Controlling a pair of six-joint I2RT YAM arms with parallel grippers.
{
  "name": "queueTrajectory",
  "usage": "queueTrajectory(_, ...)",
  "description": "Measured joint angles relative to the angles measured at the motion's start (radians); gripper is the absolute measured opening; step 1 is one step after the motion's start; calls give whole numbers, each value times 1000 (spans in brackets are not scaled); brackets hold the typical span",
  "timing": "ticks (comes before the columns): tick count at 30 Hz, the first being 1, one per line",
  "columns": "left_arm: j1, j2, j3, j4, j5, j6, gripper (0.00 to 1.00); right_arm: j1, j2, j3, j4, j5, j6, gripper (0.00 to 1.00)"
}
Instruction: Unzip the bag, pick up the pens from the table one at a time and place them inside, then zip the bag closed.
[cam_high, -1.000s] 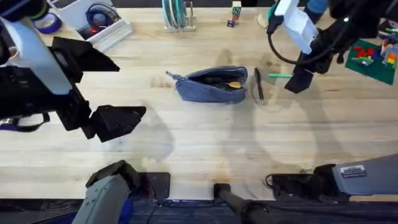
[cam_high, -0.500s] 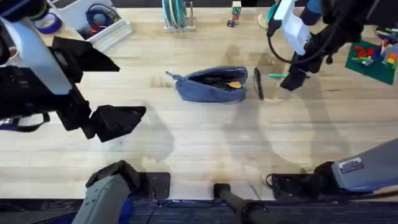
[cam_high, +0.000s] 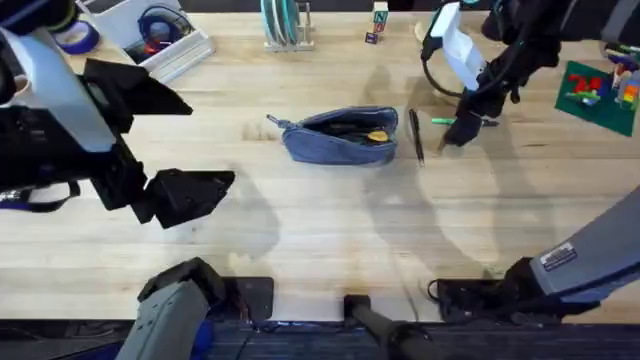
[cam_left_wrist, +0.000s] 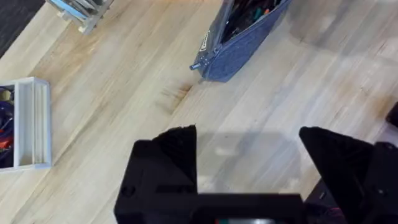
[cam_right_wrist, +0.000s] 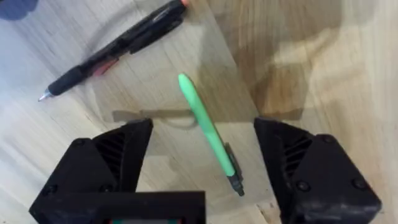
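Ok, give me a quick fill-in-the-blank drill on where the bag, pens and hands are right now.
1. The bag's zipper is ____.
2. The right hand hangs with open fingers over the ____ pen.
3. The black pen lies on the table between the bag and the ____ pen.
4. The left hand is open and holds ____.

Missing words: open; green; green; nothing

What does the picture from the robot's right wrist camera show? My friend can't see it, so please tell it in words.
A bright green pen lies on the wooden table, right between the two open black fingers of the right gripper. A black pen lies on the table a little farther away.
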Motion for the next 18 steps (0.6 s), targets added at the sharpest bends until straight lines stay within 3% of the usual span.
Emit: queueTrajectory(18, 0, 0, 0, 0, 0, 0, 996, 0, 3, 10, -51, 1, -3, 996)
